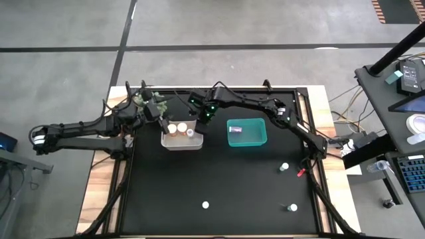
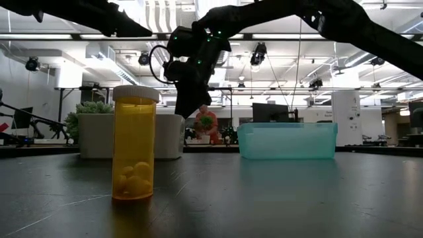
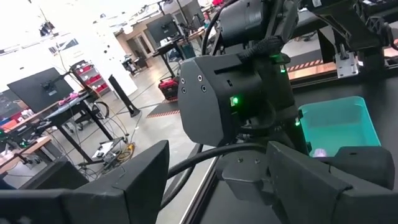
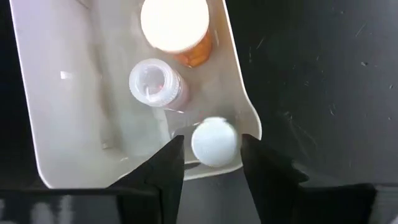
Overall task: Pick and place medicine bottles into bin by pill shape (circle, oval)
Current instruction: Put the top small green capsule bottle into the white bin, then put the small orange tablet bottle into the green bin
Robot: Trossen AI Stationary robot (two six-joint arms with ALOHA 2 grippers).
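My right gripper [image 1: 201, 121] [image 4: 212, 144] hangs open over the right end of the white bin [image 1: 174, 143]. Its fingers stand on either side of a white-capped bottle [image 4: 214, 142] that lies in the bin below them. An amber bottle [image 4: 176, 25] and a clear one [image 4: 153, 82] stand in the same bin. The teal bin [image 1: 255, 139] holds one small bottle [image 1: 236, 130]. Three bottles stand on the mat [image 1: 284, 167], [image 1: 206, 205], [image 1: 292, 208]. In the low view an amber bottle [image 2: 135, 142] stands near the camera. My left gripper [image 1: 159, 111] [image 3: 217, 152] is open and empty beside the white bin's far left.
A spiky green plant [image 1: 143, 99] stands at the far left behind the white bin. A small red thing [image 1: 300, 172] lies by the mat's right edge. The wide middle and near part of the black mat [image 1: 232, 186] holds only the scattered bottles.
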